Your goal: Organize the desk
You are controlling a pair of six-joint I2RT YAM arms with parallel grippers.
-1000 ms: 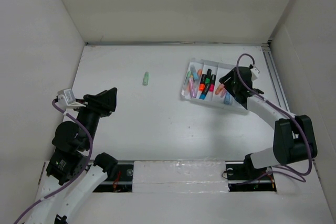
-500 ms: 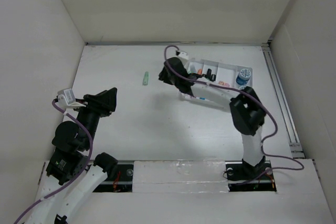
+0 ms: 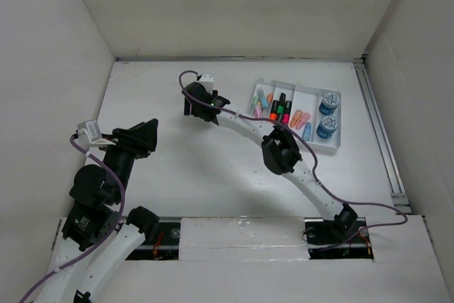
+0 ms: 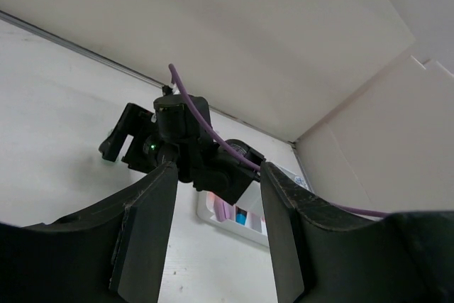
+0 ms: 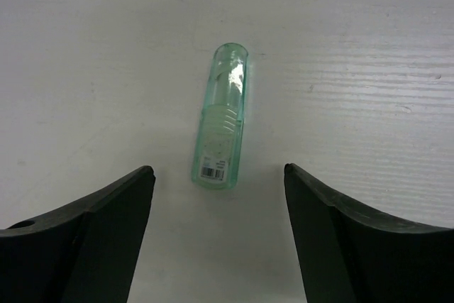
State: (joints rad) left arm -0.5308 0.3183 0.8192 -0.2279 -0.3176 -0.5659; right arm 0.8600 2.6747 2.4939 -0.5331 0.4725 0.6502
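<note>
Right gripper, jaws wide and empty, hangs above the translucent green plastic tube; descend centred, then pinch.

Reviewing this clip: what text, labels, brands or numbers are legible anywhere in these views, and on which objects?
No text can be read in any view.
Green tube: a small barcode label at its near end, digits too small to read.
Two blue round lids in the tray: pale markings, too blurred to read.
White tag on the left arm: dark marks, illegible.
</note>
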